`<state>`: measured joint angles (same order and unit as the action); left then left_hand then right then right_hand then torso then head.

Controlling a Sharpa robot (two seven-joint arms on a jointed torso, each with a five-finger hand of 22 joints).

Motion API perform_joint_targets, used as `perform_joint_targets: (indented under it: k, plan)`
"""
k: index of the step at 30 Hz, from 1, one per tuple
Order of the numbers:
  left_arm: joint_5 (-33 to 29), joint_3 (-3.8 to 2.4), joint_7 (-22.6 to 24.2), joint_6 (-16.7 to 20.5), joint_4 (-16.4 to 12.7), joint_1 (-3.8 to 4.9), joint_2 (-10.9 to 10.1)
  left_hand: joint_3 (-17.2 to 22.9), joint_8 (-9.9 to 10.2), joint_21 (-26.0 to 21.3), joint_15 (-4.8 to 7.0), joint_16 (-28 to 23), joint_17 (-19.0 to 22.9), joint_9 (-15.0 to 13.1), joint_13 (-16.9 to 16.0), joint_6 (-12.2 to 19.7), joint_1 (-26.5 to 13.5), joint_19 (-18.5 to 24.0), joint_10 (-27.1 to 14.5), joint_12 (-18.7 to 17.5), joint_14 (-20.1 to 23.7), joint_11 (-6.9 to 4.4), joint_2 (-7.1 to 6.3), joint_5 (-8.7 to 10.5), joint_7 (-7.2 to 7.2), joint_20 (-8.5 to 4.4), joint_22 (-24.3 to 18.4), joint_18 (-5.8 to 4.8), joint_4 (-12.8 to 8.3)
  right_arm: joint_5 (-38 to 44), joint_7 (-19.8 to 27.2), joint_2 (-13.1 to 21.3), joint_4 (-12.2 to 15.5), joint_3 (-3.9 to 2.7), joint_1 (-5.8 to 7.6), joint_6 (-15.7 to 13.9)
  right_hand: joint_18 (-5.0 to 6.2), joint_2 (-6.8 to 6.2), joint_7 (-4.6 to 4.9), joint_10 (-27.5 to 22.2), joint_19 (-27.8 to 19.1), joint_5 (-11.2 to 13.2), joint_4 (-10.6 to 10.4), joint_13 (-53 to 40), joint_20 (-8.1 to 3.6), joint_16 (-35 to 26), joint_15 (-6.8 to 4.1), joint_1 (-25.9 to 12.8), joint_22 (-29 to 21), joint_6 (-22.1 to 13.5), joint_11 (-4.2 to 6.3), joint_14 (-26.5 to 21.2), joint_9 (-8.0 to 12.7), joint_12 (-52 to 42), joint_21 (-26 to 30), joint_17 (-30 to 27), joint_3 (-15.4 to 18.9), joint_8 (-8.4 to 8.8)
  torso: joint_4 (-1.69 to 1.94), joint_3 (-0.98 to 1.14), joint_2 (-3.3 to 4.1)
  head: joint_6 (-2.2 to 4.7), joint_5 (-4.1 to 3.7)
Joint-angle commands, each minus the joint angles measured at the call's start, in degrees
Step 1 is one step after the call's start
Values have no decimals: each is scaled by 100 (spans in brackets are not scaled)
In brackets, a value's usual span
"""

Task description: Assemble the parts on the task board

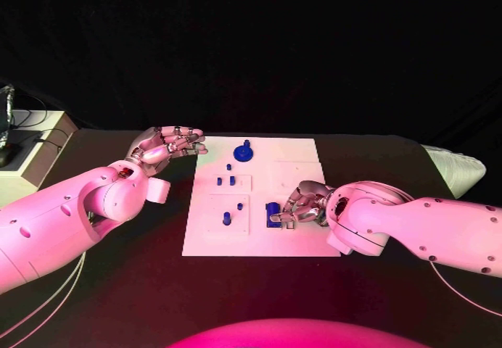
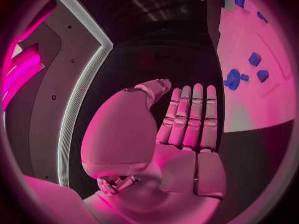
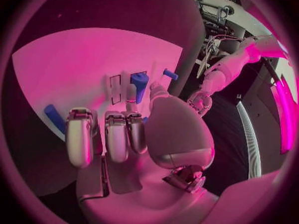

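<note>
The white task board [image 1: 262, 239] lies mid-table. A round blue part [image 1: 244, 152] stands at its far edge, with small blue pegs [image 1: 228, 167] [image 1: 227, 217] on the left half. My right hand [image 1: 300, 204] hovers over the board's near right area. Its thumb and a finger do not hold the upright blue part [image 1: 274, 214], which the right wrist view shows on the board beyond the fingertips [image 3: 130, 95]. My left hand [image 1: 167, 146] hovers just off the board's far left corner. The left wrist view shows its fingers [image 2: 190, 115] straight and holding nothing.
A grey box [image 1: 37, 148] with cables sits at the table's far left edge. A white padded object [image 1: 457, 167] lies at the far right. Bare black table [image 1: 125, 290] surrounds the board. Another blue peg [image 3: 54, 118] lies beside my right fingers.
</note>
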<state>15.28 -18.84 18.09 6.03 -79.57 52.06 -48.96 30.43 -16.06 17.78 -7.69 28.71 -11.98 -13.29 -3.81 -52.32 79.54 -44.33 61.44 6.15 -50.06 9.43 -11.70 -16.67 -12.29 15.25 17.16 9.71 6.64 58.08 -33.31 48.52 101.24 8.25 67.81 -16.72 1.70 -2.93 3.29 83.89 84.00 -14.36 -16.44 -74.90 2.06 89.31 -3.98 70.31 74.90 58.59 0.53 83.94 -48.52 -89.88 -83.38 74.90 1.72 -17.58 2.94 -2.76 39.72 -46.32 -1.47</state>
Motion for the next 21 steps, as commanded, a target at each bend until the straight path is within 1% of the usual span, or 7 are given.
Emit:
perform_joint_targets:
  k: [1, 7, 10, 12, 18, 20, 21]
  plan:
    - [-22, -3, 34, -66, -6, 2, 7, -21, 11, -28, -5, -21, -5, 10, -1, 39, -30, -29, -5, -29, 39, 18, 11, -2, -16, 6, -7, 61, 0, -128, 512, 60, 62, -3, -4, 40, -55, 50, -17, 611, 478, 248, 8, -1510, -50, 27, -59, 288, 1358, 53, 51, 579, 15, -12, -31, 1383, -140, 48, -1, 3, -2, 4, 2]
    - [-21, -3, 28, -65, -2, 1, 6, -21, 11, -28, -5, -21, -5, 10, -1, 39, -30, -29, -5, -29, 39, 18, 11, -2, -16, 6, -7, 61, 0, -193, 679, 129, 98, -6, -5, 196, -62, 4, -55, 611, 484, 278, 49, -1510, -77, 31, -89, 900, 1367, 107, 84, 582, 65, -12, -69, 1396, -468, 102, -2, 1, 1, 9, 3]
    - [-21, -3, 26, -62, -2, 1, 7, -21, 11, -28, -5, -21, -5, 10, -1, 39, -30, -29, -5, -29, 39, 18, 11, -2, -16, 6, -7, 61, 0, -194, 697, 126, 89, -6, -5, 231, -62, -2, -64, 611, 484, 392, 25, -1510, -86, 33, -96, 1077, 1367, 133, 94, 584, 92, -12, -68, 1405, -645, 129, -1, -1, 2, 10, 4]
    - [-20, -3, 26, -62, -2, 1, 7, -21, 11, -28, -5, -21, -5, 10, -1, 39, -30, -29, -5, -29, 39, 18, 11, -2, -16, 6, -7, 61, 0, -185, 680, 116, 77, -6, -5, 217, -65, 2, -72, 611, 487, 432, 23, -1510, -90, 35, -102, 1162, 1371, 149, 101, 584, 104, -12, -86, 1409, -757, 140, 2, -1, 3, 10, 0]
    - [-20, -3, 24, -59, -2, 1, 8, -21, 11, -28, -5, -21, -5, 10, -1, 39, -30, -29, -5, -29, 39, 18, 11, -2, -16, 6, -7, 61, 0, -70, 521, 45, 4, -6, -12, 81, -69, 56, -100, 611, 491, 445, 19, -1510, -107, 37, -122, 1319, 1376, 190, 126, 586, 115, -12, -108, 1418, -1102, 152, 3, -4, 4, 10, -3]
    - [-20, -3, 23, -59, -3, 1, 7, -21, 11, -28, -5, -21, -5, 10, -1, 39, -30, -29, -5, -29, 39, 18, 11, -2, -16, 6, -7, 61, 0, -2, 444, 10, -31, -6, -20, 29, -71, 48, -106, 611, 493, 575, 12, -1510, -115, 39, -129, 1344, 1379, 203, 132, 588, 108, -12, -119, 1423, -1305, 152, 3, -4, 4, 10, -3]
    - [-20, -3, 23, -59, -4, 1, 7, -21, 11, -28, -5, -21, -5, 10, -1, 39, -30, -29, -5, -29, 39, 18, 11, -2, -16, 6, -7, 61, 0, 30, 408, -8, -51, -6, -24, 6, -71, 30, -112, 611, 494, 678, 14, -1510, -119, 42, -133, 1354, 1379, 217, 138, 589, 99, -12, -122, 1431, -1459, 146, 4, -3, 4, 6, -3]
